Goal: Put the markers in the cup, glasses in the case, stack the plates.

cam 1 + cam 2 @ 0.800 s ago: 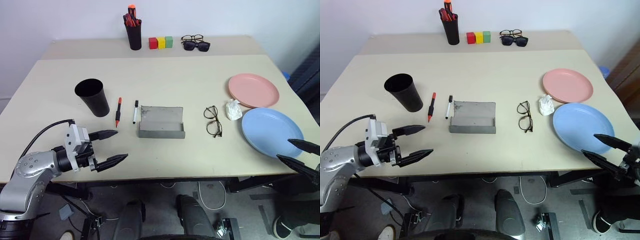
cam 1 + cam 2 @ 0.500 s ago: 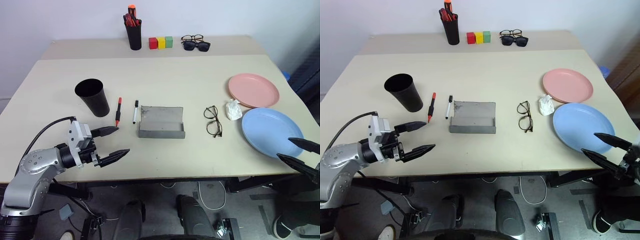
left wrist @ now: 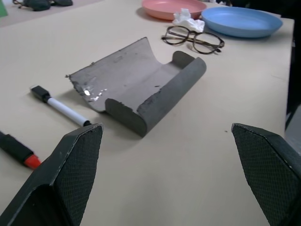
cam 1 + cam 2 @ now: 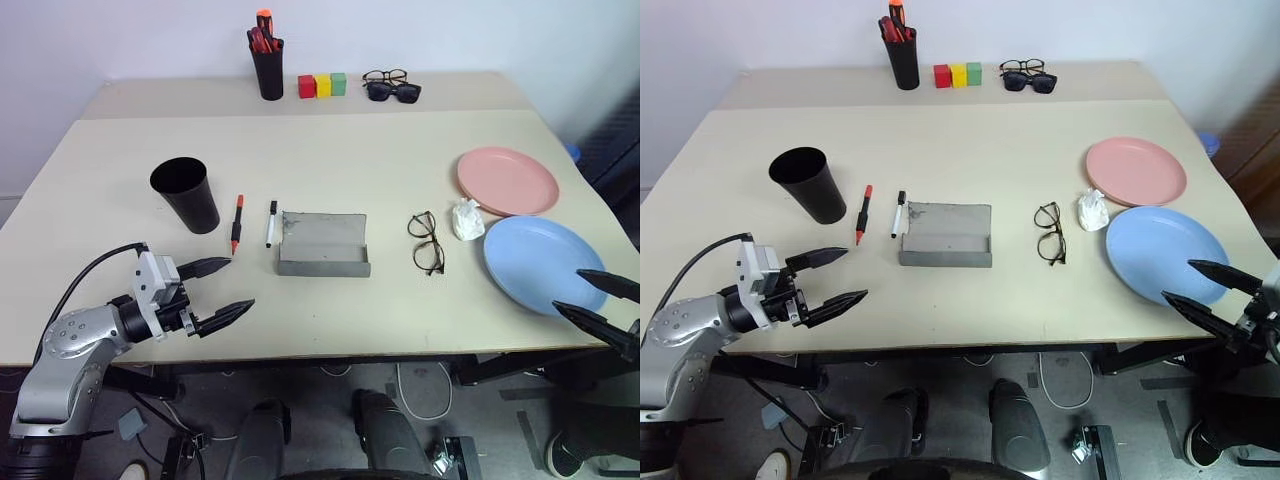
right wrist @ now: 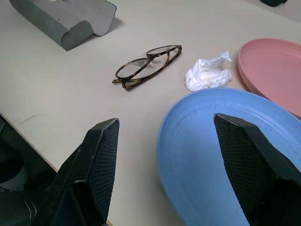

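Markers first, by the look of it: your left gripper (image 4: 218, 290) hangs with fingers spread, empty, near the red marker (image 4: 237, 223) and white marker (image 4: 270, 223), which lie between the black cup (image 4: 185, 194) and the open grey case (image 4: 322, 243). Right gripper (image 4: 600, 301), fingers spread, waits at the blue plate (image 4: 535, 260).

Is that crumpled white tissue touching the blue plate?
Apart. The right wrist view shows bare table between the tissue and the blue plate.

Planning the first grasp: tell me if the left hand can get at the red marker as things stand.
Probably yes. The left hand hangs open near the table's front edge, and bare tabletop separates it from the red marker. The black cup stands off to the side, not in the path.
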Controlling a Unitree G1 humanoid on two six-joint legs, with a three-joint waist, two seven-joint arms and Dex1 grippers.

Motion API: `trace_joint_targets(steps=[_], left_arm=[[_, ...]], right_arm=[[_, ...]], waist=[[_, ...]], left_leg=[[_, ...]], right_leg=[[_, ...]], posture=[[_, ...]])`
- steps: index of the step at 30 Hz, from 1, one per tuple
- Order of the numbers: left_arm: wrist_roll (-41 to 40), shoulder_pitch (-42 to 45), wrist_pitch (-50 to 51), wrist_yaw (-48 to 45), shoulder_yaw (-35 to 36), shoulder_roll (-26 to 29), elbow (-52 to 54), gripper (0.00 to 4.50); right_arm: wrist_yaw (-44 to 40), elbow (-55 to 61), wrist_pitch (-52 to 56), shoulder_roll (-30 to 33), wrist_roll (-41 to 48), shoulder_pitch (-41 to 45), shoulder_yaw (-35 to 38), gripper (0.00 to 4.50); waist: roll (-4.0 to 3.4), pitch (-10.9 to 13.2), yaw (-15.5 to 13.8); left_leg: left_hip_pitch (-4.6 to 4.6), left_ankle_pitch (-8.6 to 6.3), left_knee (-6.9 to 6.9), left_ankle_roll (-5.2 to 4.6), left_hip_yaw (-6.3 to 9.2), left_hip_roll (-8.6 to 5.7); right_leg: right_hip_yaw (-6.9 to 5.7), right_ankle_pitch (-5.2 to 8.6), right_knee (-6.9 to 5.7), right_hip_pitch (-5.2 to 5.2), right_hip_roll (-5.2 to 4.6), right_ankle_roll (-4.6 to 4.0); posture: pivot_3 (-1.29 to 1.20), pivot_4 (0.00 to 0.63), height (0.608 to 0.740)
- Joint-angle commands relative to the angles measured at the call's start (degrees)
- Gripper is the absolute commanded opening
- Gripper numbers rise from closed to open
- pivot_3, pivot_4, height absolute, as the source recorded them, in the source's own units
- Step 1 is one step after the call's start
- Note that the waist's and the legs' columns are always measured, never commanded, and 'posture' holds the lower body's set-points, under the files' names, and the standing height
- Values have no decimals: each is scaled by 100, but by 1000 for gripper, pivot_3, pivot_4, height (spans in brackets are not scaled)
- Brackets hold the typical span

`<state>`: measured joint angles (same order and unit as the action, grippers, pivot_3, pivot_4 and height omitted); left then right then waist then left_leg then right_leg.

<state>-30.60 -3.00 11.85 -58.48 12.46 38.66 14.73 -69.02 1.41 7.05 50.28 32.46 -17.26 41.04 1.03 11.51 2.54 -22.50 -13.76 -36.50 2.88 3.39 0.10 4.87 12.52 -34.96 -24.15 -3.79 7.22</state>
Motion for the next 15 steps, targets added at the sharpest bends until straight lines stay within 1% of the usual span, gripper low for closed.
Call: trace_joint_targets(steps=[1,6,8,10,13,14,15], left_arm=[[-111,71,-8,126,148,-33,156,4500],[-202,216,120,385,182,-149,157,4500],[-227,393,365,755,195,-227,204,4500],[-269,598,778,1329,204,-347,326,4500],[-142,978,1400,2393,110,-647,612,4500],[34,1118,1767,2858,10,-715,728,4500],[-9,1301,2217,3239,-75,-819,841,4500]], right_arm=[[31,-11,-117,-41,7,65,77,3249],[60,-30,-168,-73,2,180,19,3249],[70,5,-134,-63,57,294,-27,3249],[54,89,-75,-51,127,434,-131,3249],[31,176,-4,-28,161,844,-526,3249],[31,194,18,-32,160,1038,-705,3249],[25,212,48,-40,165,1264,-904,3249]], waist=[[0,0,-1],[0,0,5],[0,0,2],[2,-1,-1],[4,-1,8],[6,0,12],[6,-1,15]], left_leg=[[0,0,0,0,0,0],[1,0,0,0,0,0],[2,0,0,0,0,0],[1,0,-3,0,1,0],[2,0,-10,-1,1,0],[5,1,-11,-1,1,0],[8,1,-12,-1,2,0]], right_leg=[[0,0,0,0,0,0],[0,-1,-1,1,0,0],[0,-1,-3,1,1,0],[0,-1,-8,2,1,1],[0,-2,-10,9,1,3],[0,-3,-10,11,2,4],[0,-4,-13,15,2,5]], posture=[[0,150,740],[0,150,740],[0,150,740],[0,150,740],[0,150,740],[0,150,740],[0,150,740]])
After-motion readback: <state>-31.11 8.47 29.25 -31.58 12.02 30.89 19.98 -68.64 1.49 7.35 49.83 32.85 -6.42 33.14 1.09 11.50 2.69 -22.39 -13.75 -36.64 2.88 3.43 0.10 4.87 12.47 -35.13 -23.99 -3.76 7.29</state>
